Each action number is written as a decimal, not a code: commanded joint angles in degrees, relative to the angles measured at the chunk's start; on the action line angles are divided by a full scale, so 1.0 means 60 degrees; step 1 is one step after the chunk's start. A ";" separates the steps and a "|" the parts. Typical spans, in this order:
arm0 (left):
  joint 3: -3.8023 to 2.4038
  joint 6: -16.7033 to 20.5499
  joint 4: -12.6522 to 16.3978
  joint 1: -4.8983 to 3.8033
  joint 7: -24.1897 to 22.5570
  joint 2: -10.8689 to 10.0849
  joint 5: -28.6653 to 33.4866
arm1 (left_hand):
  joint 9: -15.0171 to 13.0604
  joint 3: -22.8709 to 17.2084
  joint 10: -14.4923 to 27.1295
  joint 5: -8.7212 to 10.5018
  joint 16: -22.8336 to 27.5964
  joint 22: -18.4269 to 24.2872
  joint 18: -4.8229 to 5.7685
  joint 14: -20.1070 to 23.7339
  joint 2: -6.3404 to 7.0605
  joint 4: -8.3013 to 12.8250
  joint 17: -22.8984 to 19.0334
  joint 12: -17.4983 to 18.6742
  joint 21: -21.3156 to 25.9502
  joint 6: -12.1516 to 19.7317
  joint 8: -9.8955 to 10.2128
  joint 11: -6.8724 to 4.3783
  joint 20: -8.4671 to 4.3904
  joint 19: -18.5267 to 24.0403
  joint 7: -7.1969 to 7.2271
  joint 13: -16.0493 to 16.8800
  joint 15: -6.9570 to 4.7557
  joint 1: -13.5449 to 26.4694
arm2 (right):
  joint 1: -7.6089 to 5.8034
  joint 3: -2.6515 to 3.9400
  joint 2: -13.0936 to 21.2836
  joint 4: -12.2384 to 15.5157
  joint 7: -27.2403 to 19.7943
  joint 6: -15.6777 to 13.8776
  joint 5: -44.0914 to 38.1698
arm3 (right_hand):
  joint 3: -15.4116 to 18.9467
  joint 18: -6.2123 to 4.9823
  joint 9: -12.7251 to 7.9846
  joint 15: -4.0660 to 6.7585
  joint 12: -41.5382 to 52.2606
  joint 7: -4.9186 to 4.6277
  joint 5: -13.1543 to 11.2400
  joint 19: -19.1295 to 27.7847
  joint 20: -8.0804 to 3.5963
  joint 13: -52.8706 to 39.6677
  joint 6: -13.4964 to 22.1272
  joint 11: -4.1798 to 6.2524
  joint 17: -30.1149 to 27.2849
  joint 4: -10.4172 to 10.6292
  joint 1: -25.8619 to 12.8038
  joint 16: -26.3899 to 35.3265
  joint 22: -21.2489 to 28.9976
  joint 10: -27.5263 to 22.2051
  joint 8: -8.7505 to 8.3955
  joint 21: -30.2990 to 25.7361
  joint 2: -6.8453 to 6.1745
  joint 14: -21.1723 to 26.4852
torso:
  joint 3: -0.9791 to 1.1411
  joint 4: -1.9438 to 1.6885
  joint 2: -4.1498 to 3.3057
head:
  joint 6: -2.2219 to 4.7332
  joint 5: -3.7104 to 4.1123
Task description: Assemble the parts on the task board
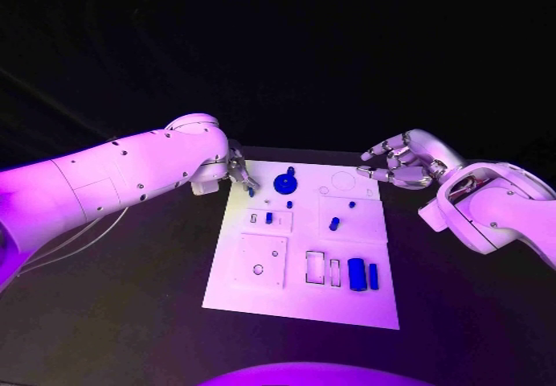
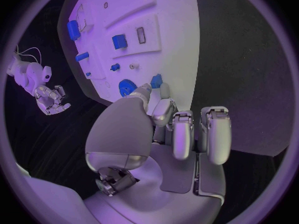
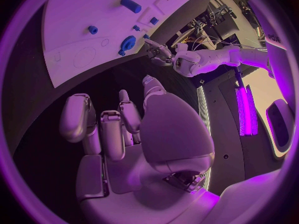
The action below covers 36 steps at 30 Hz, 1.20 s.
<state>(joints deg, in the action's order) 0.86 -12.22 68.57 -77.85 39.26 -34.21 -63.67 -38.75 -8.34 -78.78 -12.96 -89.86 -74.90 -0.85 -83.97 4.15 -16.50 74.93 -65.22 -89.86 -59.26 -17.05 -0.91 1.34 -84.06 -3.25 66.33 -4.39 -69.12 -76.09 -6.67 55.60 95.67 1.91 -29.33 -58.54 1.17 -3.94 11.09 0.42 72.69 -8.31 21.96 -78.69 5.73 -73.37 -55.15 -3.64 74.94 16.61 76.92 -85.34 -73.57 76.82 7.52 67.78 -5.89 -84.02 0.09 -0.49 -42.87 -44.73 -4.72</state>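
Note:
The white task board (image 1: 232, 277) lies mid-table. My left hand (image 1: 238, 172) reaches over its far left corner; thumb and one finger hover just above a small blue part (image 2: 156, 80). A blue gear (image 1: 285, 183) (image 2: 127, 88) sits just beside it. Small blue pegs (image 1: 269, 217) (image 1: 333, 223) stand mid-board, and two blue blocks (image 1: 357, 274) lie near the right edge. My right hand (image 1: 400, 167) hovers off the far right corner, fingers loosely bent, holding nothing.
Empty cut-outs mark the board: round holes in a raised square plate (image 1: 262, 260) at the near left, narrow slots (image 1: 314, 267) beside the blocks and a round outline (image 1: 344, 181) at the far right. Bare black table (image 1: 128, 305) surrounds the board.

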 commanded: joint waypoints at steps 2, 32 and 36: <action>-0.0002 -0.0171 -0.0005 0.0003 -0.0109 0.0031 0.0156 | 0.0019 -0.0093 0.0041 -0.0051 -0.0024 -0.2516 0.0142 -0.1005 0.0009 -0.0001 0.2512 -0.0043 -0.0023 -0.0084 0.0054 0.0001 0.0068 -0.0991 0.0005 0.0008 0.0052 -0.0103 | 0.0006 0.0001 -0.0012 -0.0002 -0.0088 0.0080 -0.0044 | 0.0037 -0.0182 -0.0008 0.0069 0.0007 0.0033 0.0033 0.0006 -0.0073 -0.0010 -0.0003 0.0051 0.1127 -0.0026 -0.0092 0.0062 -0.0002 0.0012 0.0040 -0.0034 0.0041 -0.0646 | 0.0000 -0.0004 0.0002 | -0.0014 0.0005; 0.0012 -0.0306 -0.0025 0.0005 -0.0062 0.0040 0.0186 | 0.0096 -0.0189 -0.0005 -0.0051 -0.0024 -0.2516 0.0142 -0.1005 -0.0040 0.0007 0.2512 -0.0102 -0.0023 -0.0199 0.0072 -0.0023 0.0061 -0.0991 0.0039 0.0045 0.0034 -0.0254 | 0.0008 0.0001 -0.0020 -0.0011 -0.0106 0.0082 -0.0034 | 0.0033 -0.0181 -0.0009 0.0071 0.0012 0.0034 0.0042 0.0002 -0.0074 -0.0013 -0.0004 0.0053 0.1126 -0.0031 -0.0084 0.0063 -0.0005 0.0016 0.0043 -0.0032 0.0050 -0.0646 | -0.0001 -0.0004 0.0006 | -0.0076 0.0002; 0.0012 -0.0293 -0.0025 0.0005 -0.0088 0.0040 0.0210 | 0.0158 -0.0802 0.0020 -0.0113 -0.0024 -0.2516 0.0142 -0.1005 -0.0224 0.0352 0.2512 -0.0071 -0.0023 -0.0173 0.0120 -0.0103 0.0024 -0.0991 0.0119 0.0023 -0.0039 -0.1163 | 0.0008 0.0001 -0.0023 -0.0011 -0.0110 0.0081 -0.0033 | 0.0033 -0.0181 -0.0009 0.0071 0.0012 0.0034 0.0042 0.0002 -0.0074 -0.0013 -0.0004 0.0053 0.1126 -0.0031 -0.0084 0.0063 -0.0005 0.0016 0.0043 -0.0032 0.0050 -0.0646 | 0.0001 -0.0003 0.0006 | -0.0081 0.0006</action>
<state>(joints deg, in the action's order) 0.94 -13.23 68.35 -77.84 39.20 -34.11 -62.87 -37.77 -12.73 -78.56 -13.32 -89.86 -74.90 -0.85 -83.97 3.20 -14.69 74.91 -65.46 -89.86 -60.08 -16.43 -1.13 1.34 -84.05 -2.84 66.54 -4.39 -75.28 -76.08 -6.67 55.52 95.59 1.77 -29.32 -58.51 1.17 -3.95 11.10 0.42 72.69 -8.31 21.96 -78.69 5.73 -73.37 -55.15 -3.64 74.91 16.61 76.69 -85.34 -73.57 76.82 7.52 67.78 -5.67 -84.02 0.08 -0.52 -42.84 -45.20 -4.71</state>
